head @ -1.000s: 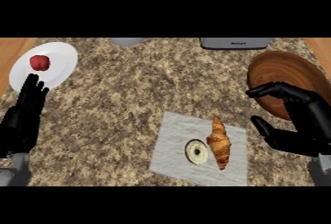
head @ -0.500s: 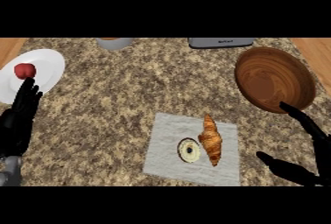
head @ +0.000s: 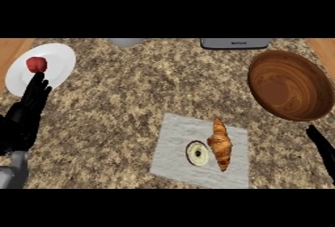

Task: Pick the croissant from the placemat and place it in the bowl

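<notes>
The croissant (head: 220, 144) is lying on the placemat (head: 175, 155), which is sitting near the front edge of the counter (head: 131, 102), a little right of the middle. A small round pastry with a dark centre (head: 197, 153) is lying on the mat too, just beside the croissant on its left. The bowl (head: 290, 84) is standing by the right edge, well apart from the mat, and nothing is showing inside it. So the task is not started yet, as far as I can judge: the croissant is waiting to be picked, carried to the right and put in the bowl. Only a few fingers of the right hand (head: 323, 149) are showing at the right edge, near the mat but touching nothing, and I cannot tell if it is open or closed. The left hand (head: 26, 116) is resting open at the left edge, its straight fingers pointing up over a plate (head: 56, 60) with a red fruit (head: 37, 64).
</notes>
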